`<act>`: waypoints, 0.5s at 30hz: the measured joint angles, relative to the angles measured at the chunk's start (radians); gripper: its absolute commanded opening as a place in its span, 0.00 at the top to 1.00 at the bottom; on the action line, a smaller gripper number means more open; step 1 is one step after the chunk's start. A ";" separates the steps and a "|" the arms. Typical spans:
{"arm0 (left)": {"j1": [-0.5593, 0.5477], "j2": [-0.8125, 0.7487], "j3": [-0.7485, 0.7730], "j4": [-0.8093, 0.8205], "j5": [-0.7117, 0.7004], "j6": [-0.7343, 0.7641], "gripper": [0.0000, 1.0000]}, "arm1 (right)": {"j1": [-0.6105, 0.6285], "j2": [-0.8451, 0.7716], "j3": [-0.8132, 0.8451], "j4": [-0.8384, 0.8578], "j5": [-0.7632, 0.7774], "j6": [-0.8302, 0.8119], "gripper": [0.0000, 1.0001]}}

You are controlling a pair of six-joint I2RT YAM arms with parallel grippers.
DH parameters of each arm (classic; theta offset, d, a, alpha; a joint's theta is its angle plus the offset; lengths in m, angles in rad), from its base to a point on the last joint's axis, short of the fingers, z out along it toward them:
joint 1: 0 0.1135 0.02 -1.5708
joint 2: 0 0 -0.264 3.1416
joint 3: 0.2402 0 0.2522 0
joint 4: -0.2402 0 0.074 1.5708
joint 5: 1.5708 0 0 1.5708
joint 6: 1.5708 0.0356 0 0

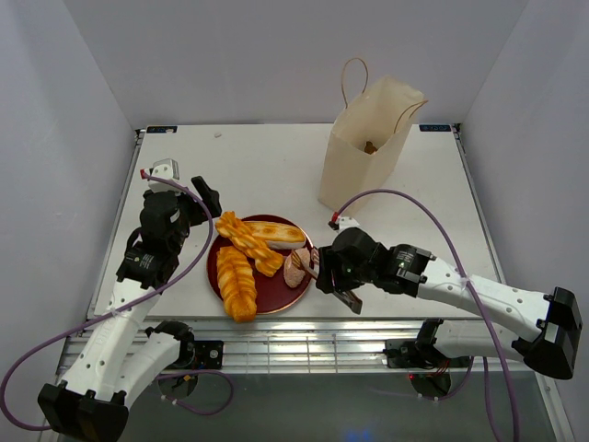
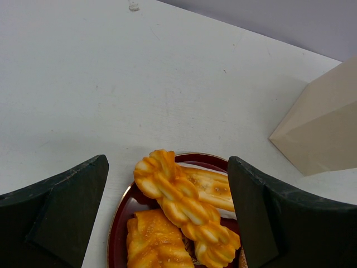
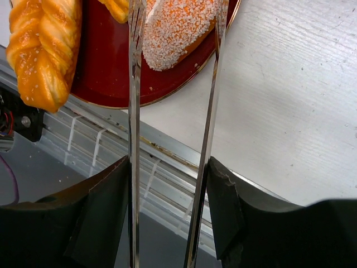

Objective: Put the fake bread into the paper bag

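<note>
Your right gripper (image 3: 167, 209) clamps the metal tongs (image 3: 134, 111), whose two arms straddle the sugared pastry (image 3: 178, 28) at the red plate's (image 3: 106, 78) 3 o'clock edge. Your left gripper (image 2: 167, 178) hangs wide open and empty, a braided loaf (image 2: 184, 206) below its gap. The paper bag (image 1: 354, 170) stands at 1 o'clock from the plate, with a brown piece (image 1: 370, 146) inside.

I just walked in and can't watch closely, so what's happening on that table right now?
The right gripper has its jaws shut on metal tongs, whose arms straddle a sugar-coated pastry on the dark red plate. The left gripper hovers open beside the plate, holding nothing. Braided loaves lie on the plate too. The paper bag stands upright beyond it with one brown piece inside.
</note>
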 measured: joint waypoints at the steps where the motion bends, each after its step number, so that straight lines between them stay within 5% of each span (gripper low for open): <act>1: 0.000 0.000 0.000 0.000 0.000 0.000 0.02 | 0.004 0.000 0.000 0.000 0.005 0.010 0.40; 15: -0.008 -0.023 0.000 0.000 0.008 0.000 0.02 | 0.047 0.019 -0.001 0.002 0.045 0.126 0.37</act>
